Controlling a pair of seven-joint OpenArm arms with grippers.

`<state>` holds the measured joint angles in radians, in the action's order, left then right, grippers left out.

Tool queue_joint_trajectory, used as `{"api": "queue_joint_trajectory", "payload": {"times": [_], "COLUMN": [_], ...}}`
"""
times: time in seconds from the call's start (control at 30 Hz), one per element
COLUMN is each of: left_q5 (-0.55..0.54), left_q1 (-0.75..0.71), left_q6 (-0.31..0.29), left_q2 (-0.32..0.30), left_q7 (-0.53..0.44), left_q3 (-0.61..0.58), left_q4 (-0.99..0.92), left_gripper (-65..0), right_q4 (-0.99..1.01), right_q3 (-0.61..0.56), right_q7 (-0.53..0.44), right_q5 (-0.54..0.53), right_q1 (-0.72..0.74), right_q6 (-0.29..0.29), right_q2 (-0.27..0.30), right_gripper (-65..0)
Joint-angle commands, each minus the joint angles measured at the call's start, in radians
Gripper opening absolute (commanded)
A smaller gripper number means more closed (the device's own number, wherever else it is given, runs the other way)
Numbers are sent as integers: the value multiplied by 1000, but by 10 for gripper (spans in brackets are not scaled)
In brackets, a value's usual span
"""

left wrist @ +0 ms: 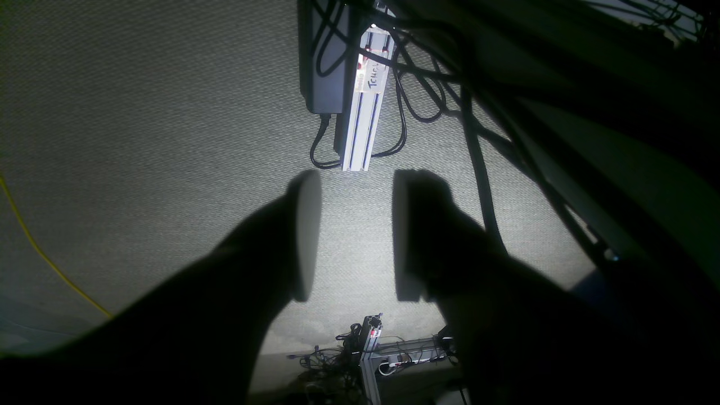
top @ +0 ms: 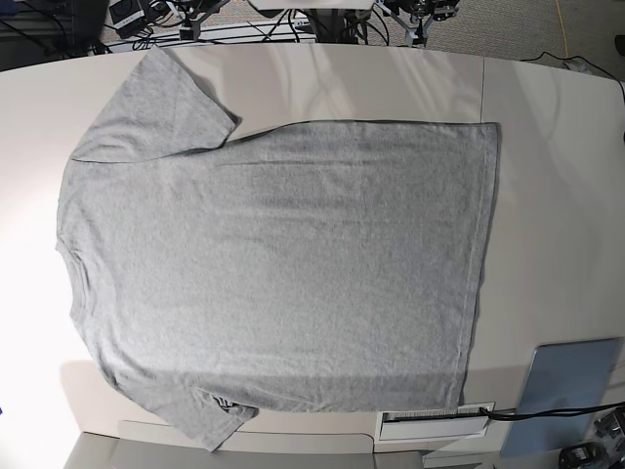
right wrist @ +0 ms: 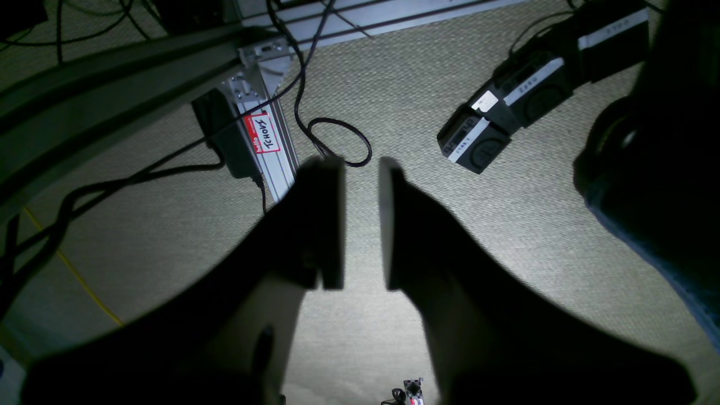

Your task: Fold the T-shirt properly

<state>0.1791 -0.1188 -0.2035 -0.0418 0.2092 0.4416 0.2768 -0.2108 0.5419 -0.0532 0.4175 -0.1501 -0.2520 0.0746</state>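
Note:
In the base view the T-shirt point(top: 283, 264) lies spread flat on the white table point(top: 547, 147), plain heather-grey side up. Its collar is at the left and its hem at the right. One sleeve point(top: 156, 107) points to the far left corner, the other point(top: 200, 415) reaches the near edge. Both arms show at the top edge of that view. The left wrist view shows my left gripper point(left wrist: 354, 185) open over carpet, with nothing between its fingers. My right gripper point(right wrist: 360, 169) also hangs over carpet, its jaws parted by a narrower gap and empty. No wrist view shows the shirt.
A grey-blue flat pad point(top: 566, 381) lies at the table's near right corner, beside a white slotted piece point(top: 435, 422). Below the grippers are an aluminium rail point(left wrist: 365, 112), black cables point(left wrist: 478, 157), a labelled rail point(right wrist: 264, 135) and black actuator blocks point(right wrist: 506, 118).

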Motion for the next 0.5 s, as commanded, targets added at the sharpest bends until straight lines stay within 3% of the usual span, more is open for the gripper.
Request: {"api": "queue_joint_trajectory", "payload": {"times": [0.0,0.47], "left_q5": [0,1], "left_q1": [-3,-3], "left_q6": [-7,-6], "left_q2": [-3,-4], "left_q7": [2,0], "left_q3": [-1,-1], "left_q4": [3,3], "left_gripper": [-422,-422], "right_q4": [-4,-4], "right_q3": [0,0], "right_q7": [-3,2], "right_q5": [-2,-2], "right_q1": [-5,-9], "right_q6": [-2,-13], "right_q2": [6,23], "right_gripper": [-536,-536]}}
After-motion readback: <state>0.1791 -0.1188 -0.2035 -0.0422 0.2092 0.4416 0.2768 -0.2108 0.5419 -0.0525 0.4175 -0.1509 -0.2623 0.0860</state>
